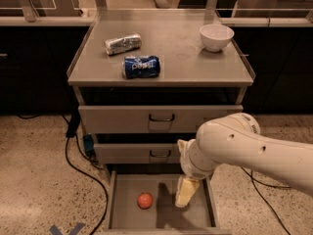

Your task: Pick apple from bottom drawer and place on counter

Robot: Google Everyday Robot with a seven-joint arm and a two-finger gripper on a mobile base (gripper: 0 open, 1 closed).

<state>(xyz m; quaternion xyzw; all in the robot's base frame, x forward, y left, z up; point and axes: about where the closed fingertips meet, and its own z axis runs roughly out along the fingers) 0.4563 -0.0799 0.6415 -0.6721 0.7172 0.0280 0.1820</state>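
The apple (145, 200), small and red-orange, lies on the grey floor of the open bottom drawer (127, 218), left of its middle. My gripper (185, 193) hangs down into the drawer from the white arm, to the right of the apple and apart from it. The counter (181, 53) is the flat grey-beige top of the cabinet, above the two upper drawers.
On the counter lie a blue soda can (141, 66) on its side, a silver crumpled packet (122, 43) behind it, and a white bowl (216, 36) at the back right. Black cables (78, 165) trail on the floor left of the cabinet.
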